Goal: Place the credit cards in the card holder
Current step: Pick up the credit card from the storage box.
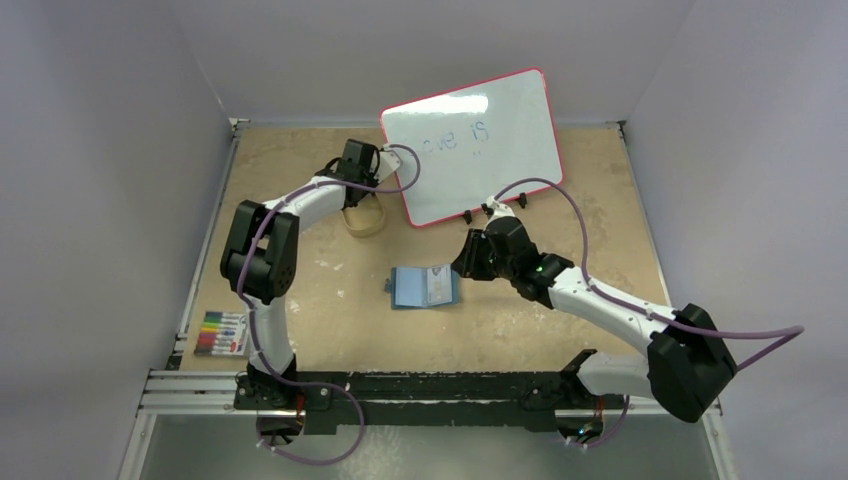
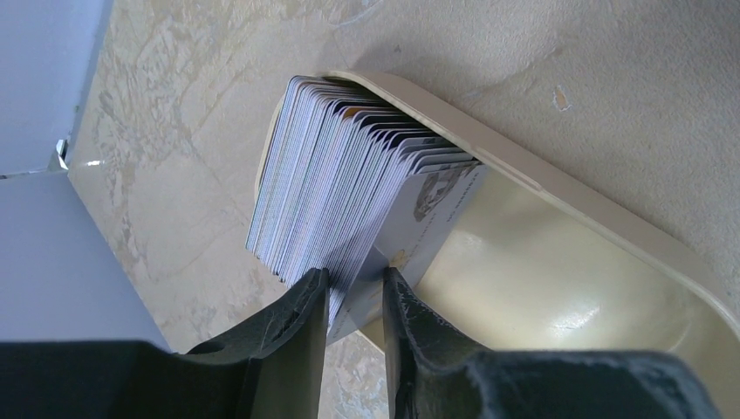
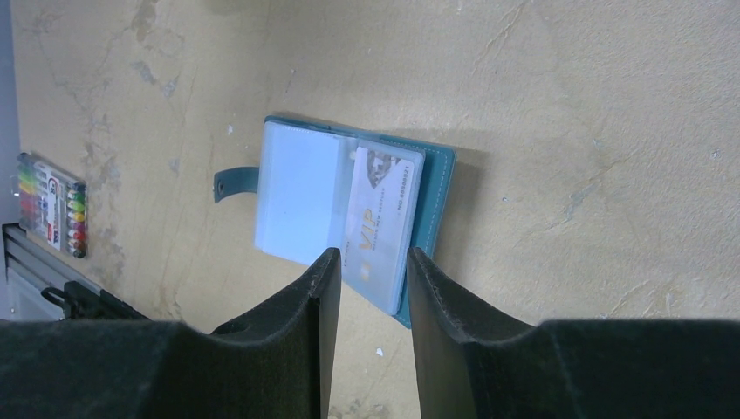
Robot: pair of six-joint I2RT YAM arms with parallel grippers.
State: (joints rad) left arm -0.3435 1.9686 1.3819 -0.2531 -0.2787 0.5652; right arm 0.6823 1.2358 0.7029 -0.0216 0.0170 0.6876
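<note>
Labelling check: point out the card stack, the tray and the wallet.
card stack (image 2: 332, 175), left wrist view, fanned card edges.
tray (image 2: 558, 188), left wrist view, far rim.
wallet (image 3: 439, 183), right wrist view, teal cover edge.

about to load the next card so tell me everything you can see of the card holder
The card holder is a small teal wallet, leather-like with pale stitching, lying open and flat on the tan table. In the right wrist view a snap tab sticks out from its left edge. Inside are clear plastic sleeves; one holds a pale credit card printed VIP. The right pincer hovers near the edge of that sleeve, not touching it.
</note>
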